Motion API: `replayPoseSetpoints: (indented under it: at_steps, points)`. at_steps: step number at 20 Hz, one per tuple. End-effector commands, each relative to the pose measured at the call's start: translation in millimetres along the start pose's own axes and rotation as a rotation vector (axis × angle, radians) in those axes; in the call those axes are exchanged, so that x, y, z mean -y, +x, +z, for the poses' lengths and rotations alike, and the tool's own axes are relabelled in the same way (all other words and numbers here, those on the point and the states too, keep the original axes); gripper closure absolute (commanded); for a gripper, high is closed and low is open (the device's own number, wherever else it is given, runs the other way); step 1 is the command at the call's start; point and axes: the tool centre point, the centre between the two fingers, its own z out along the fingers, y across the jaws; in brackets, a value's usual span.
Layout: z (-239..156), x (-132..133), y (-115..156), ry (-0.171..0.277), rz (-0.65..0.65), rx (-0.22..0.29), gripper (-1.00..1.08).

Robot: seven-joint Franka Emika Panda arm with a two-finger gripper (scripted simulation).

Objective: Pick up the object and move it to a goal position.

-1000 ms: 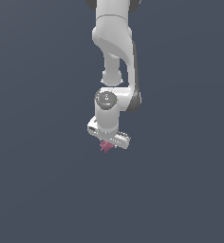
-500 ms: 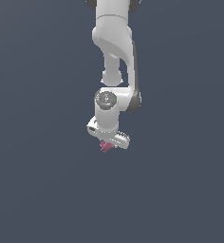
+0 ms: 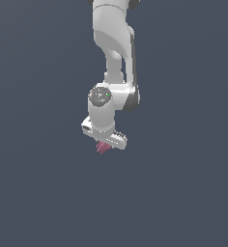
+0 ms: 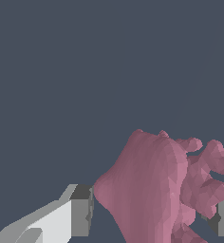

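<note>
White robot arm (image 3: 113, 53) comes down from top centre of exterior view. Hand (image 3: 104, 143) at arm's lower end, near middle of view. Tiny pink-magenta spiky jagged object (image 3: 103, 146) directly under hand, touching it, poking out below. Wrist view: object (image 4: 166, 190) sits between two fingers (image 4: 80, 211), touching finger on one side, overlapping other.

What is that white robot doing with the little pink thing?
The robot arm has a small spiky pink object right under its gripper. In the wrist view the object sits between the two jaws, which look closed against its sides. The arm seems to be carrying it; no goal marker shows.
</note>
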Motion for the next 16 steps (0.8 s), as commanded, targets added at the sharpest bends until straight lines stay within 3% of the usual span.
replayPoseSetpoints:
  at_steps: [1,16]
  points:
    - [-16,-11,9,0.000,0.001,-0.001,1.08]
    - [-141,-96,83,0.000,0.000,-0.001,1.08]
